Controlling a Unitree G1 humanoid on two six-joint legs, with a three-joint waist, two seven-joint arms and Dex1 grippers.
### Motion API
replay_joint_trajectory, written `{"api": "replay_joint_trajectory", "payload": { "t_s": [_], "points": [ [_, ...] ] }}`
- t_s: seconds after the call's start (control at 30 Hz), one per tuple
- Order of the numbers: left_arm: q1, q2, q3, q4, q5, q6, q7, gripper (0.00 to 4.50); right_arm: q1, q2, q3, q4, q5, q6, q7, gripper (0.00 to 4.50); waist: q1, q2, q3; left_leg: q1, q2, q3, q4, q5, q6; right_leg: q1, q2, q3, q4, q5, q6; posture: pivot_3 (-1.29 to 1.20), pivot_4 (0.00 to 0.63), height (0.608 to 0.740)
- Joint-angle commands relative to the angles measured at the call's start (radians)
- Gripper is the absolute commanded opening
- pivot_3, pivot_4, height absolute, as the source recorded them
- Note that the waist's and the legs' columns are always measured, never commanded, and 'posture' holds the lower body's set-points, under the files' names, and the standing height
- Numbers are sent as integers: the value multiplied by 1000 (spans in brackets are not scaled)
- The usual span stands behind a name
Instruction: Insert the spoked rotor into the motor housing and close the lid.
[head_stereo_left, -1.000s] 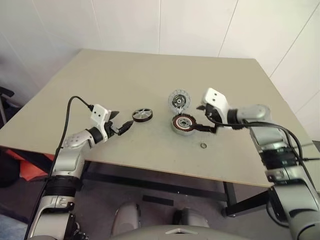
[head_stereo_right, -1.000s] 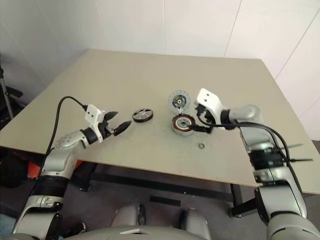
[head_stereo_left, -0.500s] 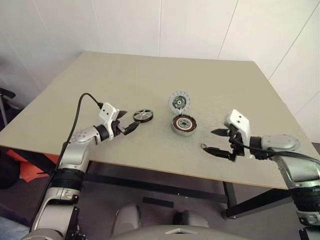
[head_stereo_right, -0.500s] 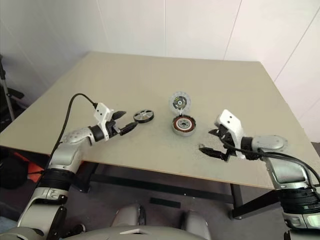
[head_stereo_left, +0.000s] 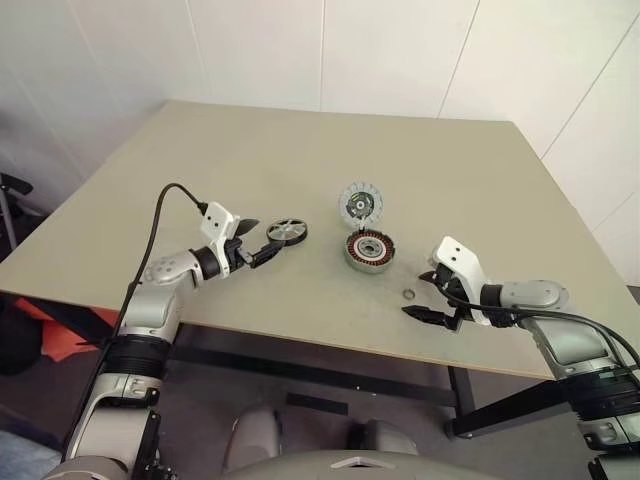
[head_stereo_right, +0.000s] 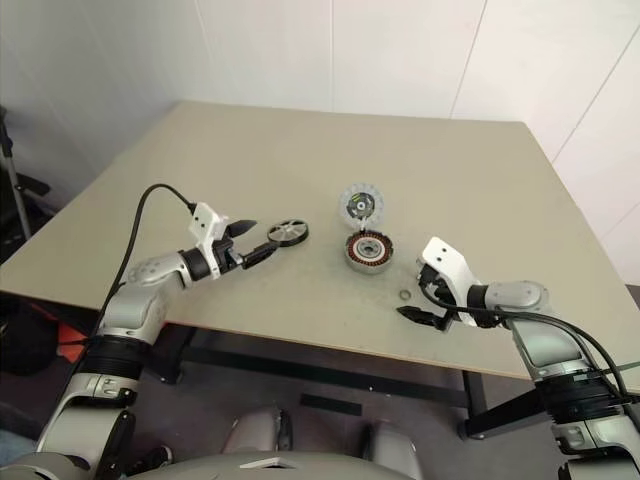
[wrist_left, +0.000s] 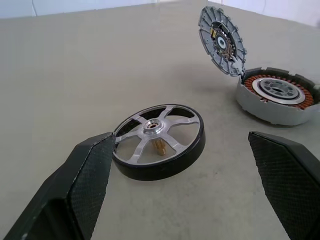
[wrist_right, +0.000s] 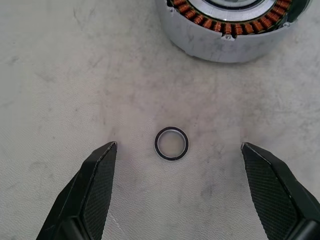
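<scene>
The spoked rotor (head_stereo_left: 287, 232), black-rimmed with pale spokes, lies flat on the table (head_stereo_left: 250, 150). My left gripper (head_stereo_left: 262, 242) is open and level just left of it, and in the left wrist view its fingers (wrist_left: 90, 175) flank the rotor (wrist_left: 159, 141) without touching. The motor housing (head_stereo_left: 368, 250), with copper windings, sits to the right. The lid (head_stereo_left: 360, 202) stands tilted at its far edge. My right gripper (head_stereo_left: 420, 294) is open near the front edge and angled down. Nothing is held.
A tiny metal ring (wrist_right: 171, 143) lies on the table between the right gripper's fingers (wrist_right: 95, 190), just in front of the housing (wrist_right: 225, 30). The table's front edge runs close to the right gripper. A white wall stands behind the table.
The right gripper has pulled back from beside the housing toward the front edge and dropped lower, over the tiny ring. The left gripper has edged closer to the rotor.
</scene>
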Motion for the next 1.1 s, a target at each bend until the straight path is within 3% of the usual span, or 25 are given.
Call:
{"api": "replay_joint_trajectory", "payload": {
  "t_s": [0.03, 0.13, 0.17, 0.4, 0.67, 0.77, 0.9, 1.1],
  "points": [
    [-25, 7, 28, -54, -34, 19, -3, 4500, -10, 0, 2, 8, -6, -20, -9, 4488, 0, 0, 0, 0, 0, 0, 0, 0, 0, 0, 0, 0, 0, 0, 0, 0, 0, 740],
    [-25, 17, 26, -53, -27, 17, -4, 4500, -8, 3, 8, 11, -5, -19, -12, 4488, 0, 0, 0, 1, 0, 0, 0, 0, 0, 0, 0, 0, 0, 0, 0, 0, 0, 740],
    [-25, 20, 26, -52, -25, 16, -4, 4500, -8, 4, 10, 14, -7, -19, -15, 4308, 0, 0, 0, 1, 0, 0, 0, 0, 0, 1, 0, 0, 0, 0, 0, 0, 0, 740],
    [-25, 28, 19, -46, -15, 7, -1, 4500, -15, 13, 21, 20, -13, -21, -33, 2264, -1, 0, 0, 5, 0, 0, 1, 0, 0, 3, 0, 0, 0, 0, 0, 0, 0, 740],
    [-26, 28, 19, -41, -9, 4, 3, 4500, -39, 16, 29, 51, -15, -22, -44, 2264, -4, 0, 0, 10, 0, 0, 0, 0, 0, 7, 0, 0, -2, 0, 1, 0, 0, 740],
    [-26, 28, 17, -39, -2, -2, 5, 4500, -54, 21, 32, 77, -18, -17, -53, 1741, -6, 0, 0, 10, 0, 0, 0, 0, 0, 7, 0, 0, -2, 0, 1, 0, 0, 740],
    [-24, 31, 17, -38, 10, -7, 8, 4500, -62, 22, 39, 91, -24, -26, -57, 636, -6, 0, 0, 10, 0, 0, 0, 0, 0, 7, 0, 0, -2, 0, 1, 0, 0, 740],
    [-18, 32, 16, -42, 17, -10, 12, 4500, -106, 32, 25, 93, -18, -42, -77, 636, -12, 0, 0, 10, 0, 0, 0, 0, 0, 6, 0, 0, -3, 0, 1, 0, 0, 740]
  ]
}}
